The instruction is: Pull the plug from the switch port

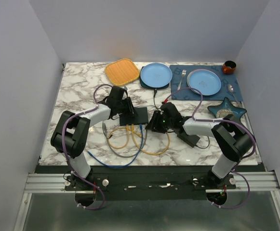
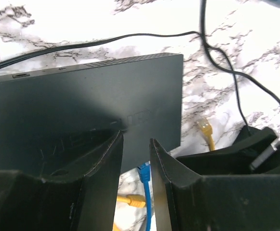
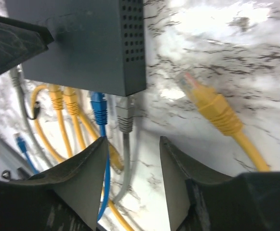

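both grippers spread at the switch, gray plug seated in the end port

the switch (image 1: 140, 115) lies flat on the marble table (image 1: 77, 91), near the middle, between the two arms; its ported edge faces the arm bases; the left gripper (image 2: 136, 140) hangs over the switch's top by that edge, its fingers parted with a narrow gap and nothing between them; whether they press on the lid cannot be told; the right gripper (image 3: 133, 143) sits low in front of the right end of the port row, its fingers spread wide and holding nothing; the gray plug (image 3: 124, 115) is in the last port at that corner, in line with the gap and apart from both fingers; just beside it a blue plug (image 3: 99, 108) is seated too, then two yellow plugs (image 3: 58, 98) further along; a loose yellow plug (image 3: 207, 102) lies on the marble to the right of the switch, clear of it, its cable trailing off toward the near edge.
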Controlling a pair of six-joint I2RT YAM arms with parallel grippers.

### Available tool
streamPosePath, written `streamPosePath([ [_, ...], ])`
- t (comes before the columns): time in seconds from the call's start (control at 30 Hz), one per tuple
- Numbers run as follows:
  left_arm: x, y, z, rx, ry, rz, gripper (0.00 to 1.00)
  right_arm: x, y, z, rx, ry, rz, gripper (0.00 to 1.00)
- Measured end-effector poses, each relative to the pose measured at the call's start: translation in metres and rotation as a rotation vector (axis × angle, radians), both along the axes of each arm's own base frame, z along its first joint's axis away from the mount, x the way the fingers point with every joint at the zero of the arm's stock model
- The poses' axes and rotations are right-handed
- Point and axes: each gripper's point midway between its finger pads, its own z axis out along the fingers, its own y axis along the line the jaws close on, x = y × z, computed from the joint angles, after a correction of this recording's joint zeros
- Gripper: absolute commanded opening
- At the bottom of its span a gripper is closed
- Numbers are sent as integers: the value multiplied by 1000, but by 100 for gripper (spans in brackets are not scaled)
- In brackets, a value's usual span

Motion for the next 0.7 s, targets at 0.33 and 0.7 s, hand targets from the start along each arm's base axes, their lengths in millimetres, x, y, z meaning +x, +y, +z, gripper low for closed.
streamPosePath([
  [0.33, 9, -14, -7, -76, 23, 15, 42, -12, -69, 13, -273, -52, -96, 61],
  [0.7, 10, -14, -9, -140, 21, 66, 41, 35, -88, 29, -522, -150, -89, 60],
])
